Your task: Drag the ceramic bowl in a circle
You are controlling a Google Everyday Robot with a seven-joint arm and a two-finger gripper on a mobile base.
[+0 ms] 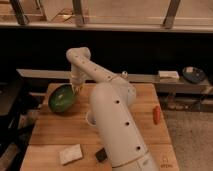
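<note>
— Dark wall at the back, a long grey ledge (45, 74) running along it, and in front a pale wooden worktop (55, 135). See the machine?

— Hard to miss. The white arm (112, 120) rises thick from the near edge, bends at the back and drops down on the left side.

— And the claw (76, 89)?

— Right at the upper right rim of the green bowl (61, 99), pressed together. I think it is pinching that rim, though it is small and dim from where I stand.

— Where does the bowl sit?

— Back left part of the worktop, close to the left edge. It looks tipped, its inside turned up and towards us.

— Anything else?

— A white cup (90, 119) just right of the bowl and nearer to us, mostly hidden behind the arm. A pale sponge (70, 154) lies at the front, with a small dark block (101, 156) beside it, against the arm. An orange stick-like thing (156, 115) lies on the right side, well apart from the bowl. On the ledge, far right, a dark dish (194, 74).
</note>
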